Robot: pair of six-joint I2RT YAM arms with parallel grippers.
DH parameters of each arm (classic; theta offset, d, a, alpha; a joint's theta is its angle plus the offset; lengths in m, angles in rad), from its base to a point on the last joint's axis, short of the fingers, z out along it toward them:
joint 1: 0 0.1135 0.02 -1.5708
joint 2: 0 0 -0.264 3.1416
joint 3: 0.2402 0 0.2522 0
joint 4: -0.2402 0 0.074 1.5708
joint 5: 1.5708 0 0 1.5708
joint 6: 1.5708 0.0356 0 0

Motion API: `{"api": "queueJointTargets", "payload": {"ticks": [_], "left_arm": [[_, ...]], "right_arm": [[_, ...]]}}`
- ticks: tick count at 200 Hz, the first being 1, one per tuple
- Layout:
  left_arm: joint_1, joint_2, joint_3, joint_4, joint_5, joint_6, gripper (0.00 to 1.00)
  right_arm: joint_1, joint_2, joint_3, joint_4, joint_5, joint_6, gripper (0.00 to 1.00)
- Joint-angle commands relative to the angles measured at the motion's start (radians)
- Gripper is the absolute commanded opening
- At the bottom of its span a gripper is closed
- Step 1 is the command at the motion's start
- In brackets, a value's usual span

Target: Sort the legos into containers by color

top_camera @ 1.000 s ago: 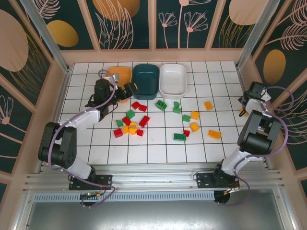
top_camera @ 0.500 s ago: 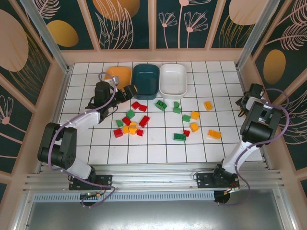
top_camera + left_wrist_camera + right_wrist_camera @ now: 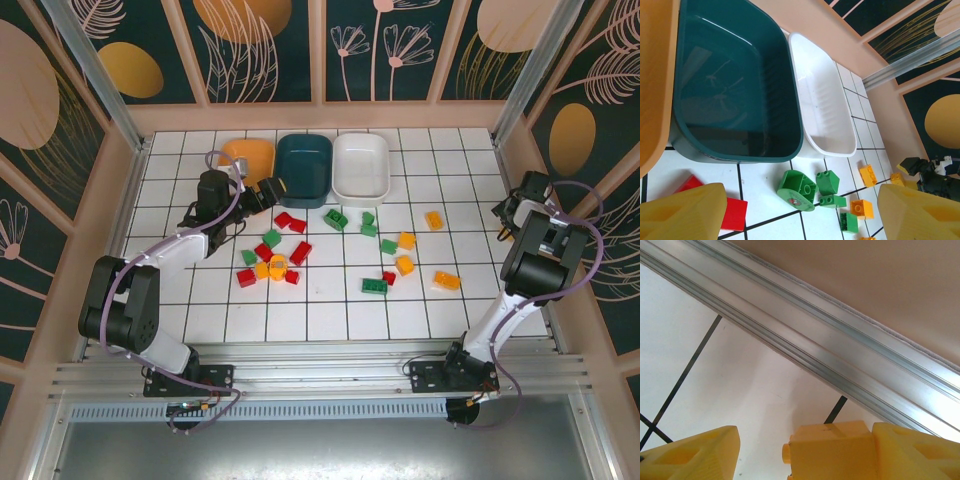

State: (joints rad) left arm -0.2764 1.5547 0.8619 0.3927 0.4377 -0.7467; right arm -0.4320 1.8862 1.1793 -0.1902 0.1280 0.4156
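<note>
Three containers stand in a row at the back: an orange tub [image 3: 250, 155], a dark teal tub [image 3: 304, 168] and a white tub [image 3: 361, 166]. Red legos [image 3: 290, 222], green legos [image 3: 336, 218] and orange-yellow legos [image 3: 434, 219] lie scattered on the tiles in front of them. My left gripper [image 3: 270, 190] hovers open and empty in front of the teal tub [image 3: 730, 80], with a green lego [image 3: 797, 187] on the floor beyond its fingers. My right gripper [image 3: 508, 215] is low at the right wall. A yellow lego [image 3: 832, 450] sits between its fingers against the right one, with a gap to the left one.
The aluminium rail [image 3: 840, 355] of the right wall runs just beyond the right gripper. A cluster of red, green and yellow bricks [image 3: 270, 262] lies left of centre, and another group [image 3: 395, 262] lies right of centre. The white tub [image 3: 822, 110] is empty.
The left gripper has barely moved. The right arm has shifted a little at the right wall, its forearm swinging inward.
</note>
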Motion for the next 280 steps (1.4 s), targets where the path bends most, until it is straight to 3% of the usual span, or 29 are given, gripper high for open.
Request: {"api": "queueJointTargets", "payload": {"ticks": [1,92,220,280], "left_arm": [[-0.007,-0.012,0.000,0.015,0.002,-0.005,0.79],[-0.006,-0.011,0.005,0.004,0.010,0.005,0.78],[-0.007,0.002,0.002,0.003,0.026,0.022,0.77],[-0.006,-0.009,-0.011,0.008,0.029,0.023,0.76]], "right_arm": [[0.009,0.008,0.018,-0.038,-0.009,-0.026,0.71],[0.022,-0.006,-0.006,-0.061,0.009,-0.029,0.70],[0.073,-0.011,-0.016,-0.077,0.029,-0.049,0.51],[0.165,-0.010,-0.039,-0.064,0.006,-0.076,0.44]]}}
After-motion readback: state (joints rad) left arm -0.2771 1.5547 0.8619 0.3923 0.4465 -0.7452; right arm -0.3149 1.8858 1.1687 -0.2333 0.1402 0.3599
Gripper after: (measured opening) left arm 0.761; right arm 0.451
